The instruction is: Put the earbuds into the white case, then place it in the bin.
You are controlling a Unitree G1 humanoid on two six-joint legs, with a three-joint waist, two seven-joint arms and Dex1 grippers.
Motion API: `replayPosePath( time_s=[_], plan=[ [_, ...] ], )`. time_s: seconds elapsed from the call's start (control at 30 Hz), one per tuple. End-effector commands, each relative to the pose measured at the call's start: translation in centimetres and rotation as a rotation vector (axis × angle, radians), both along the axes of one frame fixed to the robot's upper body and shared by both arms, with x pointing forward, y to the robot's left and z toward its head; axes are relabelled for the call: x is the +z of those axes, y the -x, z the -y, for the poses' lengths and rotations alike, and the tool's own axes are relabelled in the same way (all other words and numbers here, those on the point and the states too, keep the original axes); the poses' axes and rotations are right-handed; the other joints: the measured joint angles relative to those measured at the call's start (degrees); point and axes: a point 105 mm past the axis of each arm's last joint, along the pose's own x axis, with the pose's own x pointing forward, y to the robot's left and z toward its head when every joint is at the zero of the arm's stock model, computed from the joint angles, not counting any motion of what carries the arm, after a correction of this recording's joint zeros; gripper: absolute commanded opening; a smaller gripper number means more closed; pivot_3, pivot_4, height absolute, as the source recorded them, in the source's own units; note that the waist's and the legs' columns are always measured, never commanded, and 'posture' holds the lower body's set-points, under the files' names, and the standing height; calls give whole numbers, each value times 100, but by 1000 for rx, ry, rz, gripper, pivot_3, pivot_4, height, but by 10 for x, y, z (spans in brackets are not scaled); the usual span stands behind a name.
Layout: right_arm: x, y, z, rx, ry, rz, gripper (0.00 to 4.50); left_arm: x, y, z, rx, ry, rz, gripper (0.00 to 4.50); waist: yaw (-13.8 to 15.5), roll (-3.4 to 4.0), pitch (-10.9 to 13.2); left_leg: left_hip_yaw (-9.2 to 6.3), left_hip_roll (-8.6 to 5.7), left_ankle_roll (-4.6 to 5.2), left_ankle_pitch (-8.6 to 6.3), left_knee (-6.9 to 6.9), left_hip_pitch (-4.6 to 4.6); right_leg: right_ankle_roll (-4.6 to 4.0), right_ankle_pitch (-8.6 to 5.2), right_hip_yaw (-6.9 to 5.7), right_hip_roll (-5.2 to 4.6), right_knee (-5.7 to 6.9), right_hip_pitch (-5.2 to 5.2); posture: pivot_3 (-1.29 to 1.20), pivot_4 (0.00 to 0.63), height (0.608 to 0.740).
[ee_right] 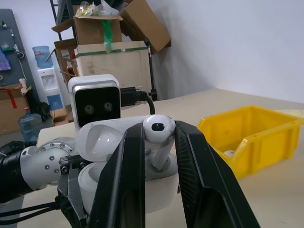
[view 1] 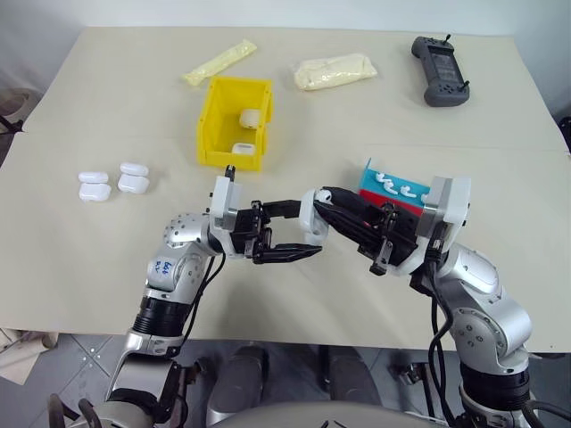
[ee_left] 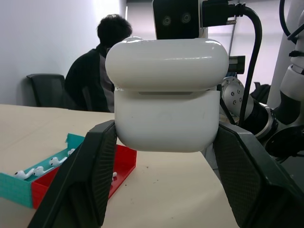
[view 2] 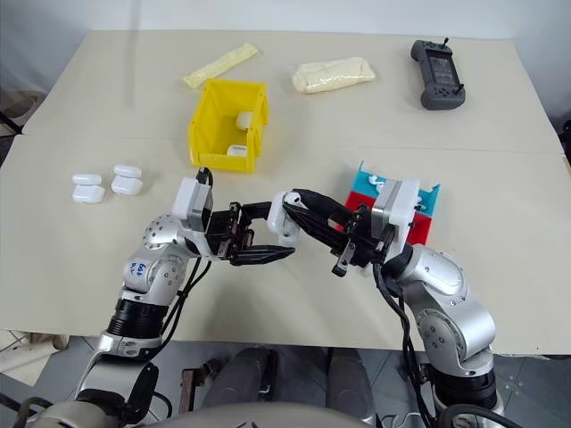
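White earbud (ee_right: 156,130) between right pincer (ee_right: 159,142) fingers

Earbud (ee_right: 156,130) stem tip behind claw fingers (ee_right: 124,190)

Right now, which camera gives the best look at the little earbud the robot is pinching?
The right wrist view: the earbud sits close up between the right gripper fingers, just over the open white case that the left gripper holds. In the head views it shows only small at the fingertips. The left wrist view shows the case's outside, not the bud.

The left gripper (view 1: 299,232) is clamped on the white case, pointed toward the right arm. The right gripper (view 1: 323,201) is pinched narrowly, directed toward the left one, fingertips nearly meeting.
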Motion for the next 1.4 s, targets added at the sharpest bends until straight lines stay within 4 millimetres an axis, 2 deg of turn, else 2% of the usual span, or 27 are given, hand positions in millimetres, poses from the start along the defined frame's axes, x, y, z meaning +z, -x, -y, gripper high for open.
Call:
replayPosePath(
  time_s=[0.03,0.13,0.3,0.53,0.63,0.73,0.97,1.13,1.27,1.3,1.4],
  plan=[
    [-7,1,-3,29,27,-21,518,15,3,4,-14,44,67,2737,1,0,0,0,0,0,0,0,0,0,0,0,0,0,0,0,150,740],
    [-9,-1,-3,46,25,-53,518,17,1,5,-7,53,76,2737,-1,0,0,0,0,0,0,0,0,0,0,0,0,0,0,0,150,740],
    [-1,-1,-2,77,18,-42,2208,19,-2,8,1,68,95,2737,1,0,0,0,1,0,0,0,0,0,0,-1,1,-1,0,0,150,740],
    [10,-2,4,80,39,-1,4342,19,-5,9,10,82,109,2737,14,0,0,0,0,0,0,0,0,0,0,-1,0,-2,1,0,150,740],
    [13,-1,15,55,63,20,4428,16,-6,7,24,80,105,2737,14,0,0,1,-1,1,0,0,0,0,0,0,-2,-3,2,0,150,740],
    [15,-2,42,-29,104,29,4428,9,-8,1,50,60,90,2737,36,0,0,1,-1,1,0,0,0,0,0,-1,-2,-3,2,0,150,740],
    [-14,0,140,-345,399,70,4428,-7,-9,-14,88,2,78,2737,42,-1,0,5,-16,10,-2,-1,1,3,1,-1,-2,-3,12,0,150,740],
    [-49,12,203,-481,568,-7,4428,-10,-10,-19,118,-11,96,2737,36,-1,1,11,-16,13,-2,-2,9,6,3,2,-2,-5,20,0,150,740],
    [-51,8,219,-531,587,-1,4428,-12,-10,-20,124,-19,105,2737,-9,-1,0,19,-3,13,-2,-6,25,6,3,10,0,-9,25,0,150,740],
    [-51,6,217,-505,604,-11,4428,-12,-10,-20,123,-20,109,2737,-13,0,0,19,1,13,-2,-6,26,6,3,10,3,-9,25,0,150,740],
    [-34,-13,205,-453,591,16,4428,-11,-9,-17,117,-22,124,2737,-55,1,0,24,3,13,-2,-6,26,6,3,14,1,-9,25,0,150,740]
  ],
)
